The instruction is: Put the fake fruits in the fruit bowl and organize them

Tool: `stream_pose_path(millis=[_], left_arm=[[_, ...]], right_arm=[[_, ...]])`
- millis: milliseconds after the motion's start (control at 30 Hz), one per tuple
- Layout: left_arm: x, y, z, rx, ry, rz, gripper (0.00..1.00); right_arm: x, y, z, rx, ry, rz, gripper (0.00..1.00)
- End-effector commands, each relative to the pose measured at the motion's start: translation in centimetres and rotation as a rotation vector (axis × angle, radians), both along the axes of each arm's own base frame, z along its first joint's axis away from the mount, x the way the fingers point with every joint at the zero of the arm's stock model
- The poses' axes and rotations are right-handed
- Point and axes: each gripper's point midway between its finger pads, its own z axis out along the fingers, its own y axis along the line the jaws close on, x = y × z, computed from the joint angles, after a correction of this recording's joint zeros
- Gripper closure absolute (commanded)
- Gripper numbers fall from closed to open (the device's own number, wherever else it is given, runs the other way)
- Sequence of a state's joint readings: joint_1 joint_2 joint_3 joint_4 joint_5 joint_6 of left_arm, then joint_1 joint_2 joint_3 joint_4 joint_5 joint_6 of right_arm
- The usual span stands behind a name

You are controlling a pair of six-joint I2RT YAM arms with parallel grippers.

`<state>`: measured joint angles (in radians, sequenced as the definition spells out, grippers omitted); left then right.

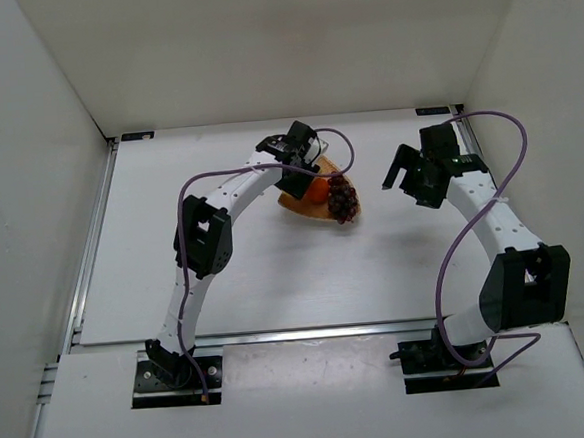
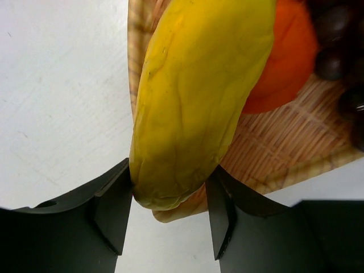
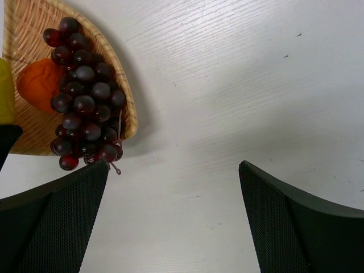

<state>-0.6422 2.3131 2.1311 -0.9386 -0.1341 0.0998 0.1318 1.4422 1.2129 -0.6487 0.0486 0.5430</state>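
Note:
The tan woven fruit bowl (image 1: 293,205) sits at the far middle of the table. In it lie the round orange (image 1: 316,189) and the dark grape bunch (image 1: 342,197), which hangs over the bowl's right rim. My left gripper (image 2: 170,199) is over the bowl's edge (image 2: 284,142), its fingers touching both sides of the yellow banana's (image 2: 199,96) near end. The banana leans over the rim beside the orange (image 2: 290,62). My right gripper (image 3: 173,165) is open and empty above bare table, right of the grapes (image 3: 85,108) and the bowl (image 3: 34,23).
White walls enclose the table on the left, back and right. A metal rail runs along the table's left edge (image 1: 93,243). Purple cables loop off both arms. Bare table lies between the bowl and the right gripper (image 1: 397,177).

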Motion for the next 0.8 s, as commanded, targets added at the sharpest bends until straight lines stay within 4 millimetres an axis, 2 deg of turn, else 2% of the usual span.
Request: stream_pose_path(millis=[0,133,167,200,233,300,367,467,500,567,600,767], left_arm=[[-0.5,1.0,2.1,-0.019,-0.011,0.028,0.65],[-1.4,1.0,1.1,-0.016,0.036,0.015,0.62],[-1.2,0.9,1.4,-0.021,0.029,0.014,0.61],[-1.3,0.7,1.4,-0.03,0.035,0.009,0.56],[-1.3,0.7,1.4,-0.03,0.035,0.009,0.39],[-1.5,0.4,1.9,-0.048,0.035,-0.01,0.12],[-1.5,0.4,3.2,-0.059,0.012,-0.018,0.05],[-1.7,-0.2,4.7,-0.079,-0.011,-0.042,0.01],[-1.8,0.0,4.6,-0.07,-0.006,-0.05,0.01],[-1.9,-0.7,6.4,-0.094,-0.039,-0.062,0.01],[-2.1,-0.5,6.3,-0.087,-0.029,-0.062,0.01],[-2.2,-0.2,12.4,-0.153,-0.138,-0.058,0.01]], right_arm=[[0.0,-0.3,1.0,-0.009,-0.037,-0.002,0.0],[0.0,-0.3,1.3,-0.008,-0.046,-0.002,0.0],[0.0,-0.3,1.3,-0.008,-0.046,-0.002,0.0],[0.0,-0.3,1.3,-0.008,-0.046,-0.002,0.0],[0.0,-0.3,1.3,-0.008,-0.046,-0.002,0.0],[-0.3,-0.3,1.5,-0.013,-0.047,0.005,0.0],[-0.5,-0.4,1.1,-0.014,-0.038,0.005,0.0],[-0.5,-0.4,1.4,-0.013,-0.047,0.005,0.0],[-0.5,-0.4,1.4,-0.013,-0.047,0.005,0.0],[-0.5,-0.4,1.4,-0.013,-0.047,0.005,0.0],[-0.5,-0.4,1.4,-0.013,-0.047,0.005,0.0],[-0.8,-0.4,1.6,-0.019,-0.048,0.012,0.0]])
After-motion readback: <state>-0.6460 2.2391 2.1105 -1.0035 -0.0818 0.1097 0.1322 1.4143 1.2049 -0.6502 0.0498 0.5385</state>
